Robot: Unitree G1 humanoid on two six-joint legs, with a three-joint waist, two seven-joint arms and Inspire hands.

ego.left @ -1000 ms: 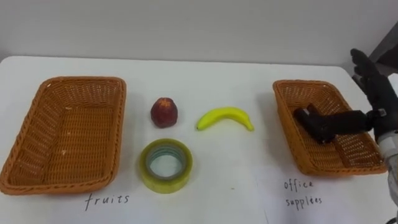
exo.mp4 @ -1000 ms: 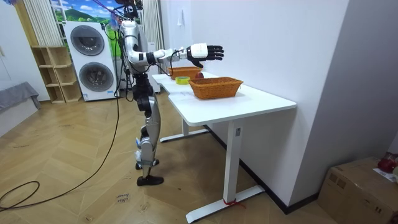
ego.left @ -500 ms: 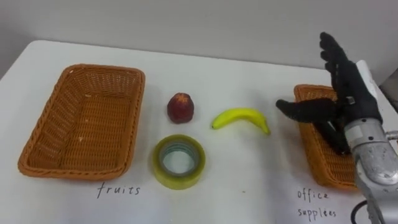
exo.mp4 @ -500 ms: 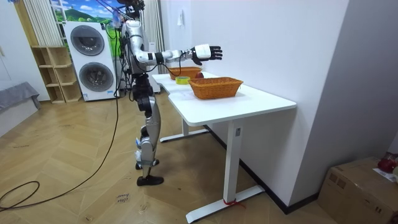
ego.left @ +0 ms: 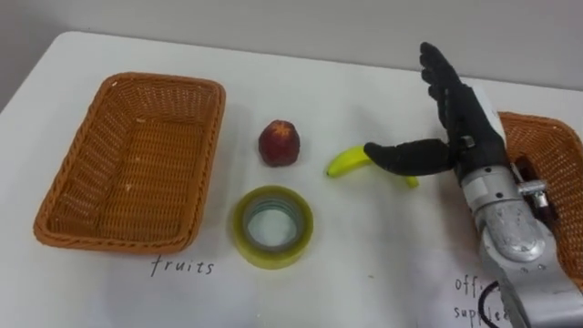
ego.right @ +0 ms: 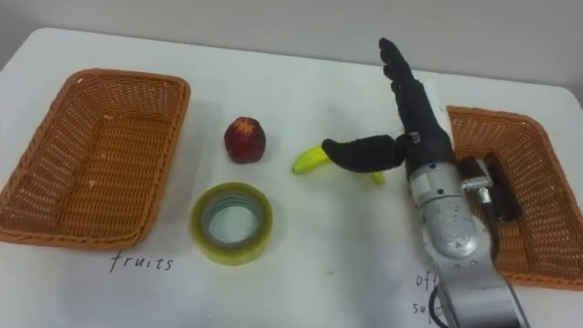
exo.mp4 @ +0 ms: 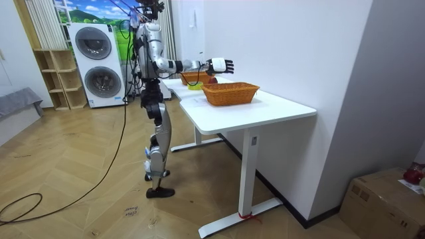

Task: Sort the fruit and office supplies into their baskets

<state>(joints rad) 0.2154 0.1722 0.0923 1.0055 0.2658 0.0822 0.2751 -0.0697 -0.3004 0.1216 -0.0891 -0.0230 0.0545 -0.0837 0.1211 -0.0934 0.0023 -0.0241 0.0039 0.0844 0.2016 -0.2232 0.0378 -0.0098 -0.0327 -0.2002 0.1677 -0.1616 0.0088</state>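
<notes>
Nearest on the desk (ego.left: pixel 364 82) lies the tape roll (ego.left: pixel 271 227), beyond it the right hand (ego.left: pixel 465 137), fingers straight and thumb spread, hides the banana's (ego.left: pixel 346 160) middle, contact unclear, red fruit (ego.left: pixel 279 143) just left, fruit basket (ego.left: pixel 77 164) far left, office basket (ego.right: pixel 537 146) right, holding a dark object (ego.right: pixel 496 187).

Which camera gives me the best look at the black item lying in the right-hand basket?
The right eye view: the black item lies mostly clear in the right basket, beside the wrist of the right hand. In the left eye view the forearm covers most of it; the room view is too far off to tell.
</notes>
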